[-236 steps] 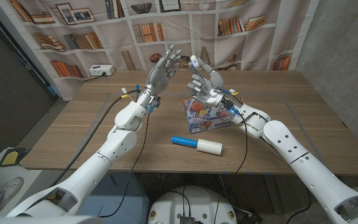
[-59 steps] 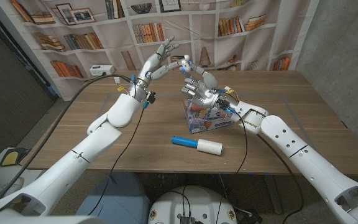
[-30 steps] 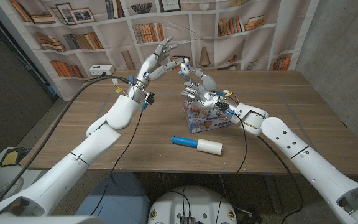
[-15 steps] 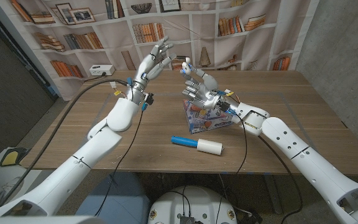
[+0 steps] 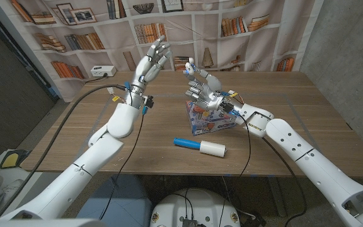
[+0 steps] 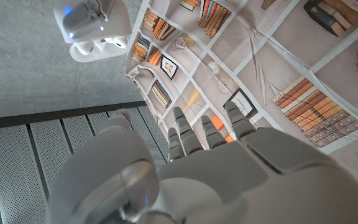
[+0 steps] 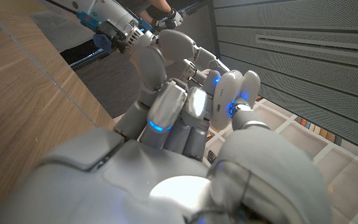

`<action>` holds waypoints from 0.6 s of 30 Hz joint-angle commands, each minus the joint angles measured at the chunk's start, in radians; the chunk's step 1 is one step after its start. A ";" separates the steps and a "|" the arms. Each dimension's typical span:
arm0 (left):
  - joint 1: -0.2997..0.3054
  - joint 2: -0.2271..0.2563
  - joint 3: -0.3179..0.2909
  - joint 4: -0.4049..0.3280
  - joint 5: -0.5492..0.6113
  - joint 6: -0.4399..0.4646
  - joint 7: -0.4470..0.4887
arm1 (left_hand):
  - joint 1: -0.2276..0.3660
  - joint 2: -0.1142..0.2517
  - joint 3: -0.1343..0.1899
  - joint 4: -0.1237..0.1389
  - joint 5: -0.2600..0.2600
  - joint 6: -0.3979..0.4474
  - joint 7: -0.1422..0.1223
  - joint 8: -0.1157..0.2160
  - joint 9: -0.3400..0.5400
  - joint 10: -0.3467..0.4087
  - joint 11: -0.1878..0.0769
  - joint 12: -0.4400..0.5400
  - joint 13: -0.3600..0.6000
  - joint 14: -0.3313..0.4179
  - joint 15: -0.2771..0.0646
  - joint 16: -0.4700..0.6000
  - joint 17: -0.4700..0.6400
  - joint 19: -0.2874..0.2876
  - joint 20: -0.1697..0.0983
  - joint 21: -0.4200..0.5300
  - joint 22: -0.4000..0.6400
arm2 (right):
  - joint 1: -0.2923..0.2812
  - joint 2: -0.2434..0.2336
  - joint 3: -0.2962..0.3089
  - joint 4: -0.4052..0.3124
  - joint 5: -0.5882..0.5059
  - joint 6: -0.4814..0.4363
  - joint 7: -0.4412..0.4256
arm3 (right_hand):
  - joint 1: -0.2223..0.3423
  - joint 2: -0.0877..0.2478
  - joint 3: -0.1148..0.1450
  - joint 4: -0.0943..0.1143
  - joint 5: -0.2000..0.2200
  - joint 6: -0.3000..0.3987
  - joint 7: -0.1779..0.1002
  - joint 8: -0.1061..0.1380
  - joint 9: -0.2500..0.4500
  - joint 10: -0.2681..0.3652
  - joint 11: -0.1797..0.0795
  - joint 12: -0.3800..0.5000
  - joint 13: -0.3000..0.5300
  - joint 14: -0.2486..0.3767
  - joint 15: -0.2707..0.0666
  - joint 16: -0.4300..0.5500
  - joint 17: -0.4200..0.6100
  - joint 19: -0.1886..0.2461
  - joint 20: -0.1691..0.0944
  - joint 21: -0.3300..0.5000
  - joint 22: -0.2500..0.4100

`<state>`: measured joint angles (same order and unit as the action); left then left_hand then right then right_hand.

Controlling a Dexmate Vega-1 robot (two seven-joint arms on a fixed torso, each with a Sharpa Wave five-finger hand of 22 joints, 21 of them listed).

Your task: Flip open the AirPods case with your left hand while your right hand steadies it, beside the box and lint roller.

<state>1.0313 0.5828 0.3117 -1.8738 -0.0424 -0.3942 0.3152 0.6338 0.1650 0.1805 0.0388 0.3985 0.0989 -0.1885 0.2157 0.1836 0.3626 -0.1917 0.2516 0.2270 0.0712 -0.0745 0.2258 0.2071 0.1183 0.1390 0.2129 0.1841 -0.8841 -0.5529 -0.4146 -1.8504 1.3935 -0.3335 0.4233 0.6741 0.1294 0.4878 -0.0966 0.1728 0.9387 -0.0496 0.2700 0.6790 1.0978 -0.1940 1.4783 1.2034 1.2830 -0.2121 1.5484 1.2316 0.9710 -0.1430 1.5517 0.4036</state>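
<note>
The box (image 5: pixel 210 120) sits near the middle of the counter (image 5: pixel 307 120), a little to the right. The lint roller (image 5: pixel 200 146) lies on the counter in front of the box, nearer the robot and just to its left, apart from it. The right hand (image 5: pixel 203 88) is raised above the box's far left corner, and the earbud case (image 5: pixel 191 64) sits at its fingertips. The left hand (image 5: pixel 150 63) is raised to the left of the case, apart from it, over the counter's far left part.

White case (image 5: pixel 191 64) glowing blue, colourful printed box (image 5: pixel 210 122), blue-handled white roller (image 5: pixel 200 146), silver-grey hands (image 5: pixel 153 61) (image 5: pixel 201 90), brown wood-grain table (image 5: pixel 80 135), bookshelf-print backdrop (image 5: pixel 106 31) at twelve o'clock.
</note>
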 commanded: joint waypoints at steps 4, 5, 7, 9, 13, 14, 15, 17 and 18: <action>0.046 -0.049 -0.036 0.058 -0.042 -0.104 0.035 | -0.045 0.008 -0.010 0.045 -0.002 0.054 -0.023 0.012 0.004 0.035 -0.012 0.010 -0.002 0.032 -0.008 0.009 0.002 0.017 -0.004 0.008 0.004 | 0.004 0.018 -0.008 -0.005 -0.031 0.032 -0.024 | 0.040 0.040 0.173 -0.044 0.007 0.011 -0.001 -0.005 0.001 0.005 -0.012 -0.008 -0.001 0.011 -0.001 -0.001 0.001 0.003 -0.069 0.002 0.000; 0.054 -0.050 -0.042 0.054 -0.036 -0.105 0.043 | -0.046 0.008 -0.010 0.046 -0.002 0.055 -0.023 0.012 0.004 0.035 -0.013 0.010 -0.003 0.034 -0.008 0.009 0.002 0.018 -0.004 0.008 0.004 | 0.002 0.018 -0.007 -0.006 -0.033 0.034 -0.026 | 0.040 0.040 0.173 -0.044 0.007 0.011 0.000 -0.005 0.002 0.007 -0.012 -0.006 0.001 0.012 -0.001 -0.001 0.001 0.003 -0.069 0.003 0.000; 0.065 -0.053 -0.052 0.049 -0.045 -0.110 0.046 | -0.053 0.005 -0.014 0.053 -0.001 0.060 -0.026 0.011 0.004 0.042 -0.012 0.012 -0.003 0.039 -0.014 0.010 0.002 0.022 -0.009 0.010 0.004 | 0.001 0.016 -0.005 -0.008 -0.036 0.039 -0.028 | 0.040 0.040 0.173 -0.044 0.007 0.011 0.000 -0.004 0.003 0.007 -0.012 -0.006 0.001 0.012 -0.001 -0.001 0.001 0.003 -0.069 0.003 0.000; 0.073 -0.055 -0.058 0.044 -0.057 -0.107 0.044 | -0.067 -0.006 -0.025 0.063 0.000 0.070 -0.026 0.011 0.004 0.049 -0.008 0.013 -0.004 0.045 -0.018 0.010 0.001 0.025 -0.014 0.010 0.004 | 0.001 0.012 -0.002 -0.013 -0.035 0.036 -0.036 | 0.040 0.040 0.173 -0.044 0.007 0.012 0.000 -0.003 0.004 0.009 -0.012 -0.004 0.003 0.012 -0.001 0.000 0.001 0.003 -0.069 0.002 -0.001; 0.085 -0.074 -0.065 0.037 -0.053 -0.096 0.065 | -0.092 -0.017 -0.044 0.082 0.003 0.088 -0.026 0.011 0.003 0.057 -0.012 0.012 -0.005 0.054 -0.022 0.011 0.000 0.029 -0.017 0.010 0.004 | 0.001 0.000 0.004 -0.017 -0.036 0.033 -0.043 | 0.040 0.040 0.173 -0.044 0.007 0.011 0.001 -0.005 0.002 0.009 -0.012 -0.005 0.003 0.012 -0.001 0.000 0.001 0.004 -0.069 0.002 0.000; 0.088 -0.076 -0.066 0.034 -0.052 -0.093 0.067 | -0.097 -0.020 -0.048 0.086 0.004 0.092 -0.027 0.011 0.003 0.058 -0.012 0.012 -0.005 0.058 -0.023 0.012 0.000 0.032 -0.018 0.011 0.004 | 0.001 0.000 0.005 -0.016 -0.035 0.033 -0.042 | 0.040 0.040 0.172 -0.044 0.007 0.011 0.001 -0.005 0.003 0.009 -0.012 -0.005 0.003 0.013 -0.001 0.000 0.001 0.005 -0.069 0.003 0.000; 0.092 -0.078 -0.067 0.033 -0.053 -0.096 0.068 | -0.103 -0.026 -0.054 0.089 0.005 0.092 -0.027 0.009 0.003 0.056 -0.004 0.011 -0.006 0.061 -0.025 0.012 -0.001 0.034 -0.021 0.011 0.004 | 0.003 -0.001 0.004 -0.013 -0.035 0.032 -0.040 | 0.041 0.040 0.172 -0.044 0.007 0.010 0.001 -0.005 0.003 0.010 -0.012 -0.003 0.004 0.013 -0.001 0.000 0.001 0.005 -0.069 0.003 0.000; 0.100 -0.086 -0.067 0.032 -0.051 -0.103 0.074 | -0.123 -0.051 -0.080 0.098 0.009 0.088 -0.026 -0.001 0.002 0.030 0.016 -0.002 -0.008 0.069 -0.029 0.008 -0.003 0.037 -0.024 0.010 0.003 | 0.008 0.000 0.002 -0.005 -0.033 0.029 -0.032 | 0.041 0.040 0.172 -0.044 0.007 0.011 0.001 -0.006 0.002 0.011 -0.012 -0.003 0.005 0.013 -0.001 0.000 0.001 0.005 -0.069 0.003 0.000; 0.105 -0.087 -0.068 0.027 -0.047 -0.102 0.077 | -0.124 -0.056 -0.084 0.098 0.010 0.084 -0.025 -0.004 0.002 0.026 0.015 -0.004 -0.009 0.071 -0.030 0.008 -0.004 0.037 -0.025 0.009 0.003 | 0.009 0.000 0.002 -0.005 -0.032 0.027 -0.035 | 0.041 0.040 0.172 -0.044 0.007 0.011 0.001 -0.006 0.001 0.011 -0.012 -0.003 0.005 0.013 -0.001 0.000 0.001 0.005 -0.069 0.003 0.000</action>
<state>1.0967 0.5267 0.2622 -1.8346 -0.0892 -0.4834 0.3625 0.5250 0.1227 0.1133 0.1330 0.4013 0.1895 -0.2145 0.2192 0.1836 0.4003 -0.1893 0.2546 0.2180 0.1286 -0.1036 0.2332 0.2044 0.1449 0.1124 0.2190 0.1840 -0.8812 -0.5452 -0.4161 -1.8604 1.3637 -0.3048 0.3916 0.6743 0.1293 0.4878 -0.0966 0.1740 0.9432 -0.0495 0.2643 0.6788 1.0986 -0.1933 1.4706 1.2058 1.2830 -0.2121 1.5484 1.2316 0.9710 -0.1430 1.5517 0.4036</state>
